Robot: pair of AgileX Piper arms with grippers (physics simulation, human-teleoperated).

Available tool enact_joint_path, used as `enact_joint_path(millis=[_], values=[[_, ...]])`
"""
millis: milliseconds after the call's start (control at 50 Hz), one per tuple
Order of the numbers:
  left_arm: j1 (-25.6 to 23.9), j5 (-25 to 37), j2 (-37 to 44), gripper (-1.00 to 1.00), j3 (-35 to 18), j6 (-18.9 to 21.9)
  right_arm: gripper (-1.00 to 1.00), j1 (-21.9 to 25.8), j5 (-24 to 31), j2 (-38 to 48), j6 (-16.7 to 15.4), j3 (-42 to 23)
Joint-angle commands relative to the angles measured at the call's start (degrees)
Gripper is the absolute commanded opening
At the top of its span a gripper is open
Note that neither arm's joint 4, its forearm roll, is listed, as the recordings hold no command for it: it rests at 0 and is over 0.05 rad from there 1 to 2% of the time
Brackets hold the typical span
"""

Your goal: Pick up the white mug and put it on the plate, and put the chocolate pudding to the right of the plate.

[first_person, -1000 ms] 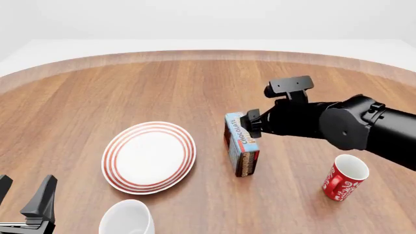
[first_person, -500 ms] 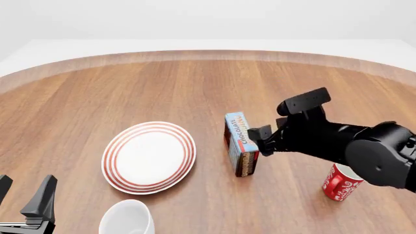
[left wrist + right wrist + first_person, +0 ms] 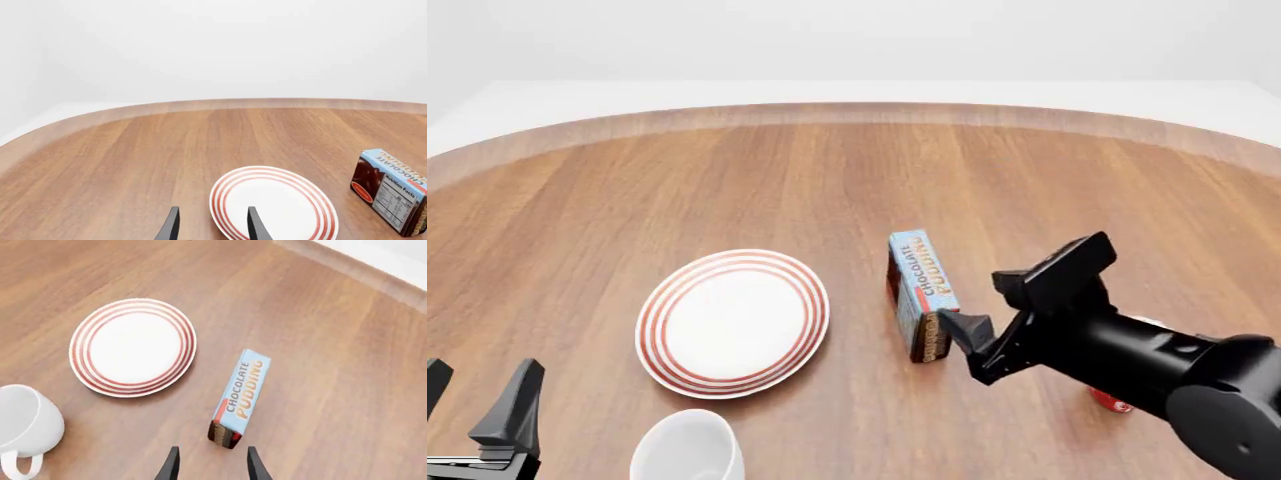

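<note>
The chocolate pudding (image 3: 922,290) lies on the table just right of the red-ringed plate (image 3: 734,320), its light blue top up. In the right wrist view the chocolate pudding (image 3: 241,395) lies ahead of my open right gripper (image 3: 211,467), which holds nothing. From the front, the right gripper (image 3: 968,342) hovers by the box's near end, apart from it. The white mug (image 3: 687,447) stands in front of the plate and also shows as the white mug (image 3: 23,425) beside the plate (image 3: 133,346). My left gripper (image 3: 474,402) is open at the near left corner; the left wrist view shows the left gripper (image 3: 212,227) near the plate (image 3: 273,205).
A red mug (image 3: 1110,402) is almost wholly hidden behind the right arm, with only a sliver showing. The chocolate pudding (image 3: 393,187) appears right of the plate in the left wrist view. The table's curved far edge (image 3: 854,110) runs across the back.
The right arm has drawn back from the pudding's far end toward the near side and now covers the red mug. Pudding, plate, white mug and left arm have not moved.
</note>
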Motion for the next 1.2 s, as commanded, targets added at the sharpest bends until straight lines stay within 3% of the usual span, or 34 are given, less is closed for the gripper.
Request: enact_joint_path(millis=[20,560,1200], values=[[0.00,0.00,0.00,1.00,0.00,0.00,1.00,3.21,-4.30,-1.40,-3.78,4.26],[0.00,0.00,0.00,1.00,0.00,0.00,1.00,14.21,-9.20,4.36,-2.71,4.66],[0.00,0.00,0.00,1.00,0.00,0.00,1.00,23.09,-11.21,12.42,-0.97,2.46]])
